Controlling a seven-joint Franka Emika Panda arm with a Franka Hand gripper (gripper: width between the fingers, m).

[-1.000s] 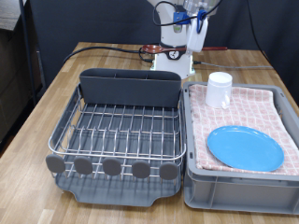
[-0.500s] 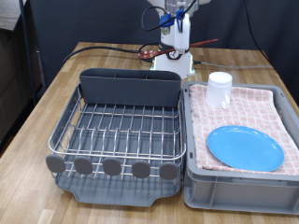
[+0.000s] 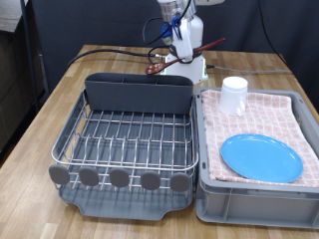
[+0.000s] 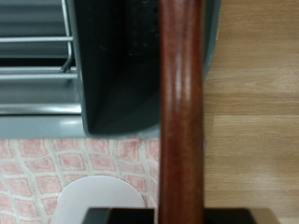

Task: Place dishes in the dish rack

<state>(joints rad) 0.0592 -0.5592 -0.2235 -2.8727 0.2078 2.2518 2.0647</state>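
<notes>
My gripper point(image 3: 184, 46) is shut on the brown wooden spoon point(image 3: 189, 56) and holds it tilted in the air, just behind the tall grey trough point(image 3: 138, 92) of the dish rack point(image 3: 128, 139). In the wrist view the spoon's handle point(image 4: 182, 103) runs along the middle, over the trough's dark inside point(image 4: 121, 75) and beside the chrome wires point(image 4: 37, 42). The light-blue plate point(image 3: 261, 157) lies flat on the checkered cloth. The small white cup point(image 3: 234, 96) stands upside down on the cloth and also shows in the wrist view point(image 4: 98, 198).
The grey tub point(image 3: 249, 204) lined with pink-and-white checkered cloth point(image 3: 289, 115) sits at the exterior view's right of the rack. Both rest on a wooden table point(image 3: 60, 110). The robot base point(image 3: 194, 70) and cables point(image 3: 120, 50) are at the table's far end.
The gripper with the spoon has moved towards the exterior view's left and a little lower, closer to the trough. The spoon now tilts more. Plate and cup have not moved.
</notes>
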